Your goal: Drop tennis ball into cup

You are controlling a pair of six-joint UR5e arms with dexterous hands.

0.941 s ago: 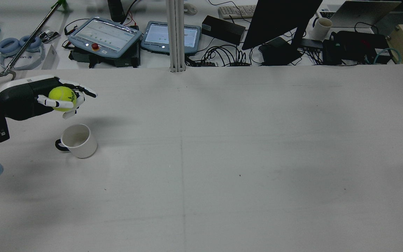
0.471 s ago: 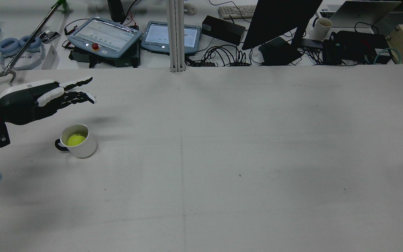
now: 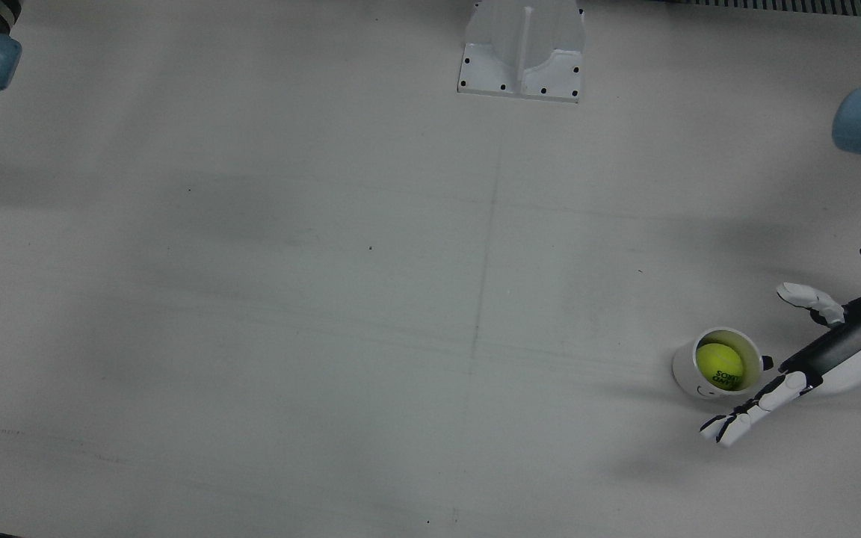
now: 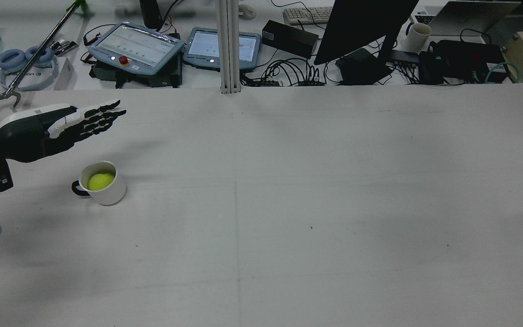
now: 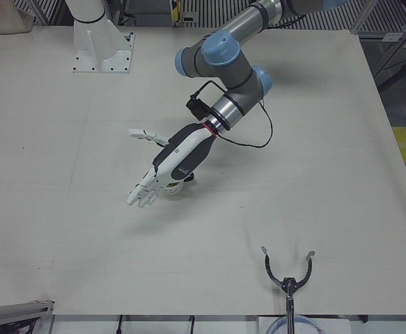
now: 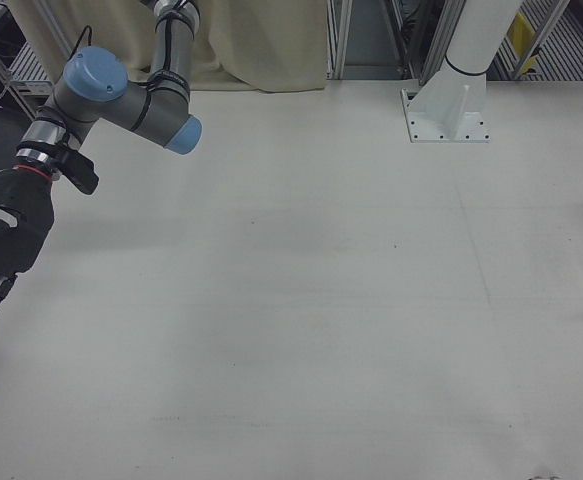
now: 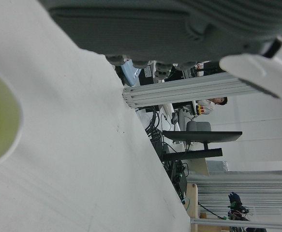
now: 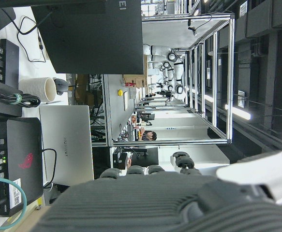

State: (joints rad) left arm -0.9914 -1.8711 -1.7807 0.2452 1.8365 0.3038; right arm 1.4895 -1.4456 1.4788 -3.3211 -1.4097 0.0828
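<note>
So the ball [image 4: 101,180] sits inside the cup [image 4: 107,190] near the counter's [image 4: 288,204] left edge, left hand [image 4: 61,125] spread flat above it.

Ball in the cup: the tennis ball [image 4: 101,180] sits inside the cup [image 4: 107,192], which stands on the table [image 4: 288,204] at the rear view's nine o'clock edge. The left hand [image 4: 57,126] hangs above, just toward twelve o'clock of the cup, fingers [image 4: 102,113] spread and pointing to three o'clock. The right hand [image 6: 1,240] is at nine o'clock in the right-front view.
</note>
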